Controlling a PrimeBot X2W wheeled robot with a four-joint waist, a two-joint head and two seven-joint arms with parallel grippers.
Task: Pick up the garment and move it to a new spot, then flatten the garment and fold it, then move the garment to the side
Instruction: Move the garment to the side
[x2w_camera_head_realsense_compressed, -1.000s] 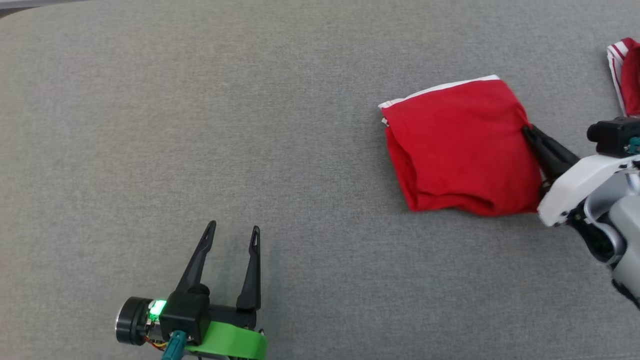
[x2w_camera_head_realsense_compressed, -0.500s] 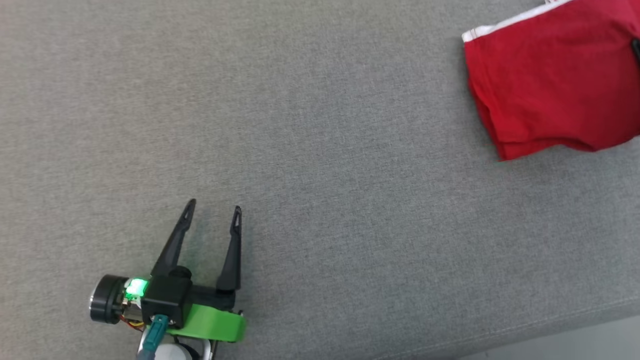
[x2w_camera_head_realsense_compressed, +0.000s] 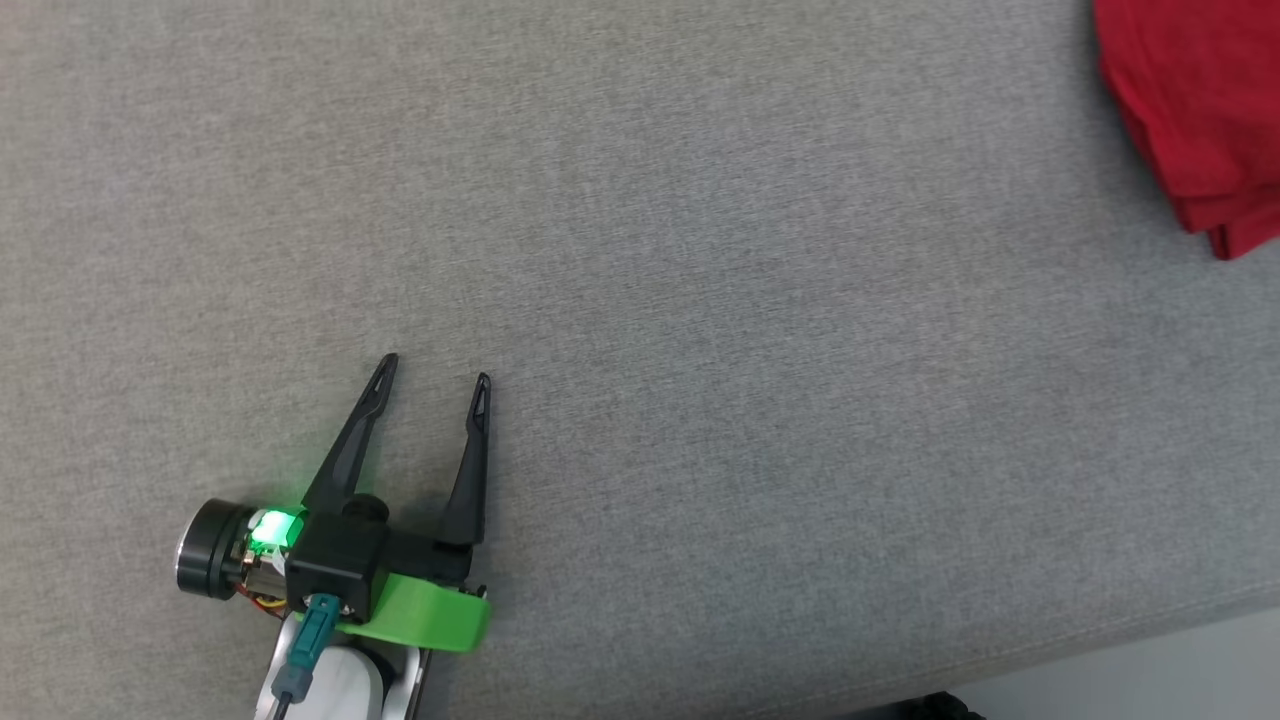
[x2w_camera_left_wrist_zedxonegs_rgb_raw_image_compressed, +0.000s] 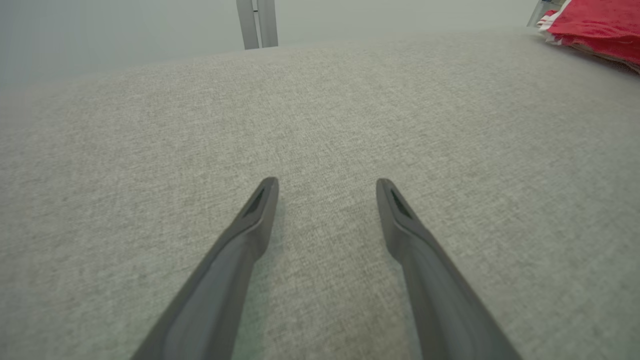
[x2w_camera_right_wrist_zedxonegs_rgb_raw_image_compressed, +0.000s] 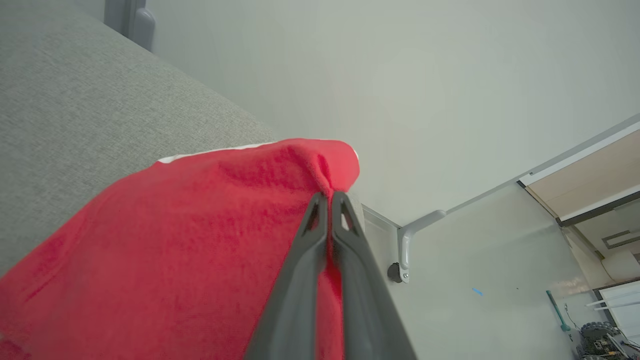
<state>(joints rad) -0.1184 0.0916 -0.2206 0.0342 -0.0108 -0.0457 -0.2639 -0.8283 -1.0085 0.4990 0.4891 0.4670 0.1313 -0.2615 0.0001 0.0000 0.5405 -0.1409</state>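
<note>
head view: the left gripper (x2w_camera_head_realsense_compressed: 436, 369) sits at the lower left over the grey fabric surface (x2w_camera_head_realsense_compressed: 700, 300), its two long dark fingers spread well apart and pointing up the picture with nothing between them. a green band (x2w_camera_head_realsense_compressed: 430, 620) wraps its base and a small green light (x2w_camera_head_realsense_compressed: 272, 527) glows beside it. the red garment (x2w_camera_head_realsense_compressed: 1200, 110) lies at the far upper right corner, cut off by the edges of the picture and well apart from the left gripper; its visible lower edge shows stacked layers of cloth. a strip of pale floor (x2w_camera_head_realsense_compressed: 1150, 670) shows past the surface's edge at the lower right. left wrist view: the left gripper (x2w_camera_left_wrist_zedxonegs_rgb_raw_image_compressed: 326, 182) has its fingers wide apart just above the bare grey cloth, casting faint shadows beneath them. the garment (x2w_camera_left_wrist_zedxonegs_rgb_raw_image_compressed: 595, 25) is a low red heap at the top right corner, far from the fingertips, with a bit of white at its near end. two grey upright posts (x2w_camera_left_wrist_zedxonegs_rgb_raw_image_compressed: 256, 22) stand beyond the far edge of the surface. right wrist view: the right gripper (x2w_camera_right_wrist_zedxonegs_rgb_raw_image_compressed: 329, 196) has its fingers pressed together, pinching a bunched corner of the garment (x2w_camera_right_wrist_zedxonegs_rgb_raw_image_compressed: 200, 225), which spreads out to the left and downward over the grey surface. a thin white trim (x2w_camera_right_wrist_zedxonegs_rgb_raw_image_compressed: 215, 150) runs along the garment's upper edge. beyond the fingertips, on the pale floor, is a grey bracket (x2w_camera_right_wrist_zedxonegs_rgb_raw_image_compressed: 405, 240) with a small dark wheel (x2w_camera_right_wrist_zedxonegs_rgb_raw_image_compressed: 395, 272) at its end.
</note>
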